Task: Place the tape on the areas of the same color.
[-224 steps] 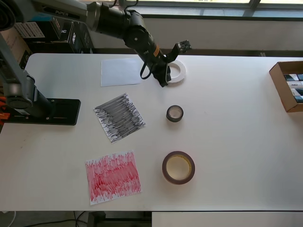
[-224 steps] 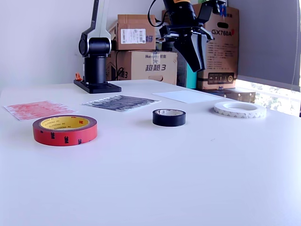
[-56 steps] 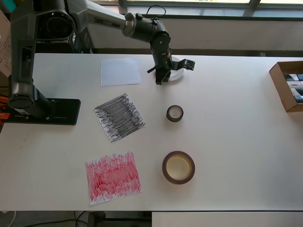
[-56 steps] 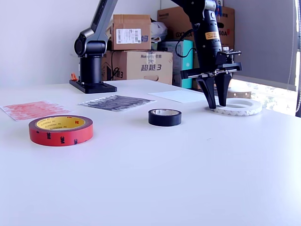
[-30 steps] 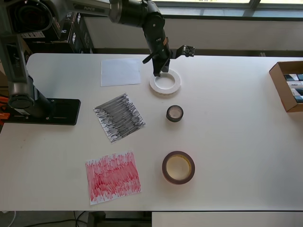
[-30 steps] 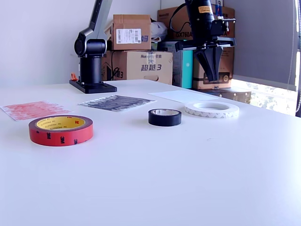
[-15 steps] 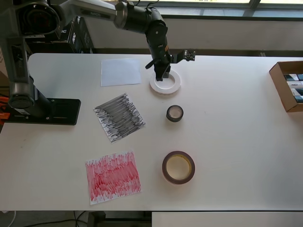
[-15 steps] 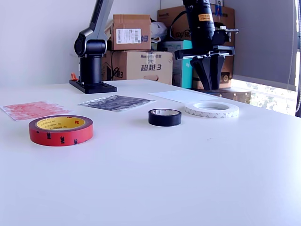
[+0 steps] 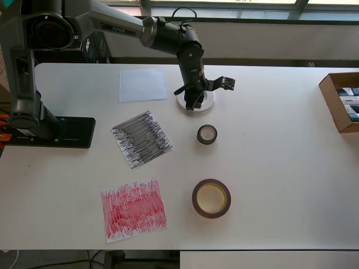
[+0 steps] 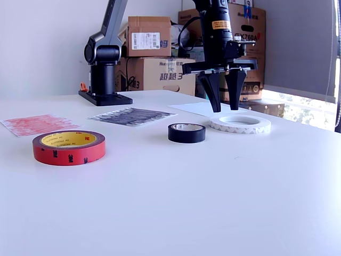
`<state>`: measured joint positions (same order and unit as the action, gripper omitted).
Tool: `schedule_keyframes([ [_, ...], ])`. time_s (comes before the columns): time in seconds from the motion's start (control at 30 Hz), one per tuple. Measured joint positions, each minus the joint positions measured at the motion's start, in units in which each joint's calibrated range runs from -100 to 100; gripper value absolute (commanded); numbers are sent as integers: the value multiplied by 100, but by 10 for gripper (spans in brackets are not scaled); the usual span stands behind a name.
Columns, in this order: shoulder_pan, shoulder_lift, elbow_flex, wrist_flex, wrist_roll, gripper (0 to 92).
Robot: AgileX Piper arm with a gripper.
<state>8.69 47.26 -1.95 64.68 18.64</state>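
The white ring (image 9: pixel 208 99) lies flat on the table, right of the plain white sheet (image 9: pixel 143 85) in the overhead view. My gripper (image 9: pixel 193 103) hangs open over the ring and hides most of it. In the exterior view the gripper (image 10: pixel 224 108) points down, fingertips (image 10: pixel 216 106) spread just above the ring (image 10: pixel 240 124) and holding nothing. The black roll (image 9: pixel 207 134) sits right of the black scribbled sheet (image 9: pixel 141 139). The red-brown roll (image 9: pixel 211 198) sits right of the red scribbled sheet (image 9: pixel 134 210).
The arm's black base (image 9: pixel 53 132) stands at the overhead view's left. An open cardboard box (image 9: pixel 340 101) sits at the table's right edge. Stacked cartons (image 10: pixel 154 53) stand behind the table in the exterior view.
The white ring shifted toward the white sheet between 1.9 and 1.0 s ago. Since half a second ago, my gripper has sunk lower over the ring, with its jaws spread wider.
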Motion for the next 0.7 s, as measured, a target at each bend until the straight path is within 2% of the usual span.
schedule_keyframes([
  [0.7,-233,0,436,121,-139,461],
])
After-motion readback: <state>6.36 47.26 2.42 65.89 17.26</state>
